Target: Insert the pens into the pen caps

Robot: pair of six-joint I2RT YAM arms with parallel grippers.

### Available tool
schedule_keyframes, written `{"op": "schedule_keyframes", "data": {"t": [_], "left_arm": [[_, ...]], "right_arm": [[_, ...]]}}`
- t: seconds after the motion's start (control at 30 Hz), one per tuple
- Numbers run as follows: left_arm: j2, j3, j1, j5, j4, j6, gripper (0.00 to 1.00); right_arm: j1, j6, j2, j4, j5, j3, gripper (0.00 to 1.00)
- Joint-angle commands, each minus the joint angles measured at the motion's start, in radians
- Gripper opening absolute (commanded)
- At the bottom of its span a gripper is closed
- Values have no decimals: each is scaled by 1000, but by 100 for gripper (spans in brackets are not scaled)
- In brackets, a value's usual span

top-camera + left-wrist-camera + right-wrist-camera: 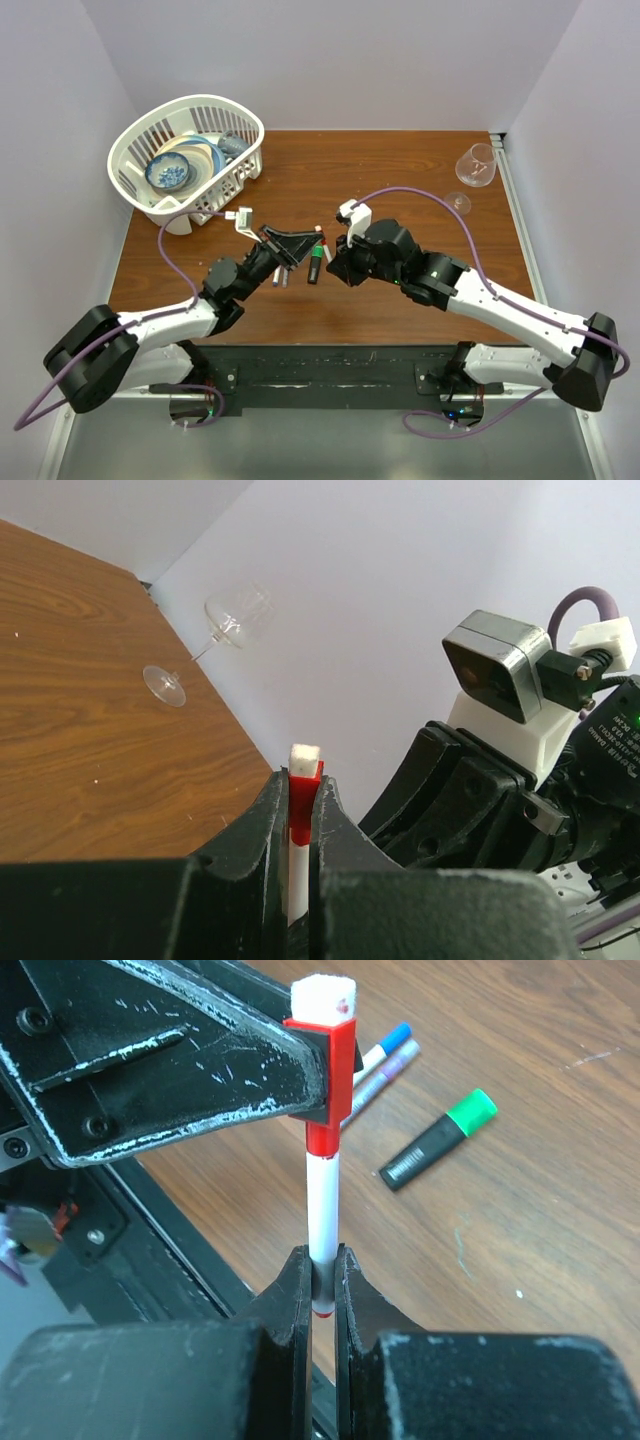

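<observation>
The right jaws clench the seemingly light, stiff white pen (322,1205) low on its slick barrel, above the bench (540,1230), its top end in the tiny red cap (338,1070) pinched by the left jaws.

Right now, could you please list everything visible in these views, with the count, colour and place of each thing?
white pen: one, white, held between both pincers, one end in the red cap
red cap: one, red, clamped in the left pincer
marker: one, black with green end, lying on the table
thin pens: two, one blue-capped, one purple, lying side by side near the marker
wine glass: one, clear, upright at the table's far right edge
dish basket: one, white, far left corner, dishes inside
table: one, brown wood
left pincer: one, black, shut on the red cap
right pincer: one, black, shut on the white pen
</observation>
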Motion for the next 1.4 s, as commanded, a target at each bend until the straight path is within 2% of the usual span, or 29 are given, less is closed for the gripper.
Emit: {"op": "schedule_keyframes", "data": {"t": [0.0,0.07,0.2,0.4,0.5,0.73,1.03,1.1,1.2,1.27,1.37], "left_arm": [[77,-79,-132,291,-37,-87,0],[100,-88,-161,283,17,-95,0],[135,-79,-194,295,77,-90,0],[166,-75,-208,318,117,-79,0],[177,-53,-224,333,80,-64,0],[123,0,-233,234,-219,34,0],[146,67,-234,206,-345,105,0],[143,61,-231,211,-319,102,0],[105,118,-192,211,-398,149,0],[70,157,-113,252,-420,161,0],[31,272,-34,214,-591,236,0]], "right_arm": [[-75,-93,-2,411,141,198,0],[-121,-88,6,414,97,215,0],[-186,-62,24,451,-87,209,0],[-197,-71,41,474,-192,189,0],[-198,-94,44,478,-172,183,0],[-200,-198,93,365,4,284,0],[-198,-285,166,293,3,453,0],[-198,-283,164,290,-7,453,0],[-198,-251,141,274,-25,420,0],[-198,-200,121,276,-31,354,0],[-198,-133,62,245,-103,248,1]]}}
